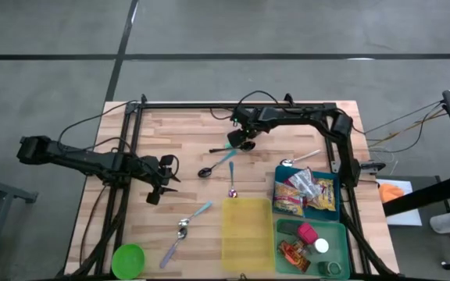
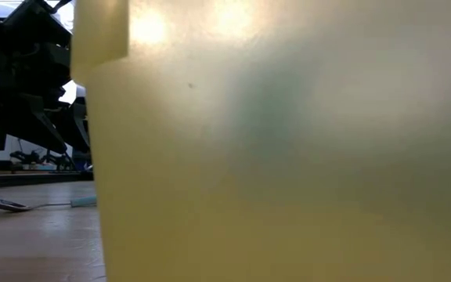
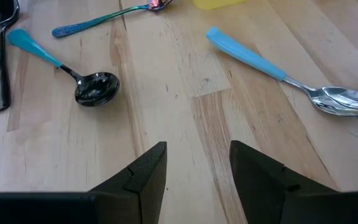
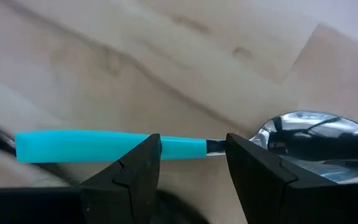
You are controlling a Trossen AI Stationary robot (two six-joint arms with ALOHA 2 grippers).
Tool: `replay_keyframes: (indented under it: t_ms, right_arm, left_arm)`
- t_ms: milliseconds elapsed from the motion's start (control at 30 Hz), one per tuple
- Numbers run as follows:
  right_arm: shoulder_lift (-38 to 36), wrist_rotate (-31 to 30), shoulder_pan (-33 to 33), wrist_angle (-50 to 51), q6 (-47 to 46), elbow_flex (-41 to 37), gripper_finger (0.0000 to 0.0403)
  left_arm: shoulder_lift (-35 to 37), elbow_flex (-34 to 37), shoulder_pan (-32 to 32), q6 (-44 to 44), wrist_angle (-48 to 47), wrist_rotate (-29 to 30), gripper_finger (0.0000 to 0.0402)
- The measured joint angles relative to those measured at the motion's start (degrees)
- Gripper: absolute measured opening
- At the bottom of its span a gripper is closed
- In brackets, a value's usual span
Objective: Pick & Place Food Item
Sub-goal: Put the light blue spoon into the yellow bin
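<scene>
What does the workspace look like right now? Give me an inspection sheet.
Surface: wooden table, bare wood between the items.
Job's things: snack packets in the blue tray; more small items in the green tray; yellow bin looks empty.
Clutter: several spoons scattered mid-table; green bowl at the near left corner.
Grippers: left gripper over bare wood, fingers apart, holding nothing; right gripper low over a teal-handled spoon, fingers apart.
Cables: black cables along both arms; thin wires off the right edge.
Surroundings: grey floor; no people seen.
</scene>
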State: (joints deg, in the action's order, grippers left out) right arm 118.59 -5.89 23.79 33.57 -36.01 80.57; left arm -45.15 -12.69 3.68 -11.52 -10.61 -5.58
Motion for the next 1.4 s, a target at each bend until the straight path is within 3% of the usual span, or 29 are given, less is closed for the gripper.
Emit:
replay_keyframes:
  t_ms: [567,733,1033,1400]
  right_arm:
    - [-3.4,-4.2,-2.9,2.8,2.6,-0.5,0.0182]
    - [-6.8,-4.6,-3.2,4.2,10.7,-0.5,0.0182]
    - [-12.1,-4.8,-3.2,6.6,38.1,-1.5,0.0182]
    - [-7.9,-6.6,-3.0,8.1,46.7,-1.7,0.0182]
  left_arm:
    - [0.0,0.0,0.0,0.1,0.0,0.0,0.0174]
    - [0.0,0.0,0.0,0.1,0.0,0.0,0.0174]
    - [0.0,0.0,0.0,0.0,0.0,0.0,0.0174]
    - [0.0,0.0,0.0,0.0,0.0,0.0,0.0174]
